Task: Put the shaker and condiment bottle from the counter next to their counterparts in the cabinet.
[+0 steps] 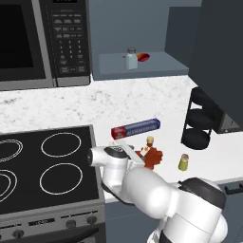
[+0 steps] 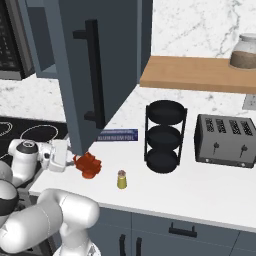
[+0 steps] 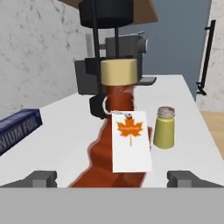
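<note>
Hand view: condiment bottle between apparently open gripper.

on the counter the condiment bottle stands just past the arm's white hand, its tan cap up. the shaker stands apart to its right. a blue foil box lies behind them, a black tiered rack further right. in the cabinet a pale shaker stands beside a red-orange item. microwave above the stove.
</note>
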Tool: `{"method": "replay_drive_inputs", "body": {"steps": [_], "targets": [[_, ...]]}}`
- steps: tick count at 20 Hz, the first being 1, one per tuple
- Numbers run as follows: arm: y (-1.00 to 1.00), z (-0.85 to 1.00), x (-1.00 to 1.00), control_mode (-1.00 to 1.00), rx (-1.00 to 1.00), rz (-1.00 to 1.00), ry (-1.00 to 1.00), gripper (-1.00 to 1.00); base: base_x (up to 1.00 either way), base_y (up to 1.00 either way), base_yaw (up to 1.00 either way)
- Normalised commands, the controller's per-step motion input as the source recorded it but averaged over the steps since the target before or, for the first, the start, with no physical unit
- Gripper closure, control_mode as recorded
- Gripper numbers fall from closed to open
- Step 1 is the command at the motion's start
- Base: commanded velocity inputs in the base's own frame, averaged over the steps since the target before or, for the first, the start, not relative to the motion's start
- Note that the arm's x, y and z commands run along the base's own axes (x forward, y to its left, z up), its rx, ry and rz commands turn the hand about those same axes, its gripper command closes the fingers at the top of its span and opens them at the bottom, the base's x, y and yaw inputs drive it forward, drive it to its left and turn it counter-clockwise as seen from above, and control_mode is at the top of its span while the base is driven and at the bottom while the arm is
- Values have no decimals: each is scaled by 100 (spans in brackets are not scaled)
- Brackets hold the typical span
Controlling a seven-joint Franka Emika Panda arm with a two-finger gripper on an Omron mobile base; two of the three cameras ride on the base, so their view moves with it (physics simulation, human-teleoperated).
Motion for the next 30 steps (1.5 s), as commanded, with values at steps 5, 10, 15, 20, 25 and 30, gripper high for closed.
{"method": "replay_drive_inputs", "body": {"steps": [5,10,15,20,25,30], "targets": [[0,-14,21,-100,0,0,0,-100,0,0,0],[-5,-20,6,-100,0,0,0,100,0,0,0],[-1,-15,1,-100,1,0,5,100,0,0,0],[-15,0,0,-100,1,0,0,100,0,0,0],[-16,56,-2,-100,0,18,-13,100,0,0,0],[-9,93,-4,-100,1,35,-5,100,0,0,0]]}}
